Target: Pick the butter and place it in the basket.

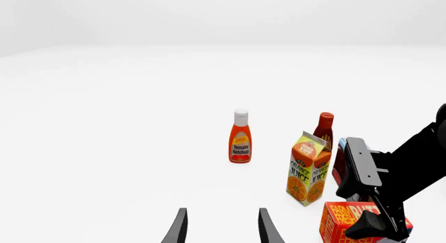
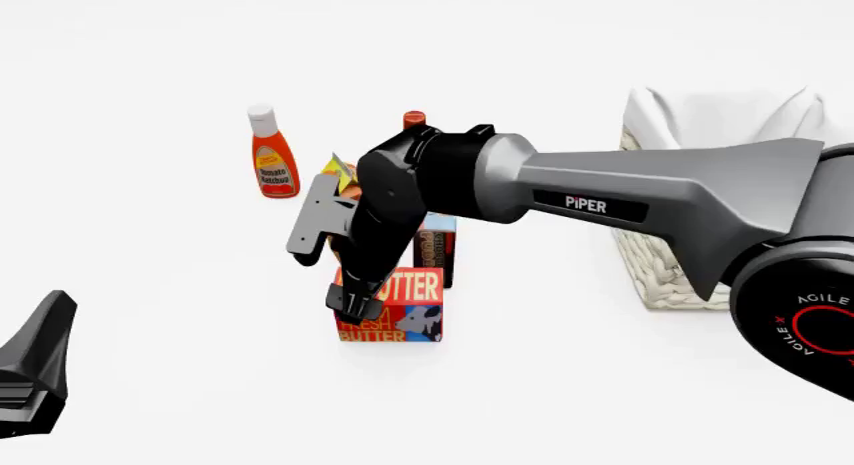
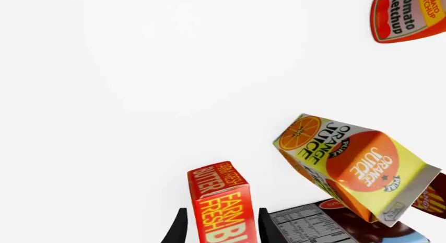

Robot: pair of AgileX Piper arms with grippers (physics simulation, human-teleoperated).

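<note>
The right gripper [image 2: 350, 303] straddles the butter [image 2: 400, 310], jaws wide, not yet closed; lifting and carrying to the basket [image 2: 654, 270] remain.

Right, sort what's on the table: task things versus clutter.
Task things:
butter, with the right gripper fingers on either side of it
basket

Clutter:
ketchup
orange juice
pudding box
red-capped bottle
</note>
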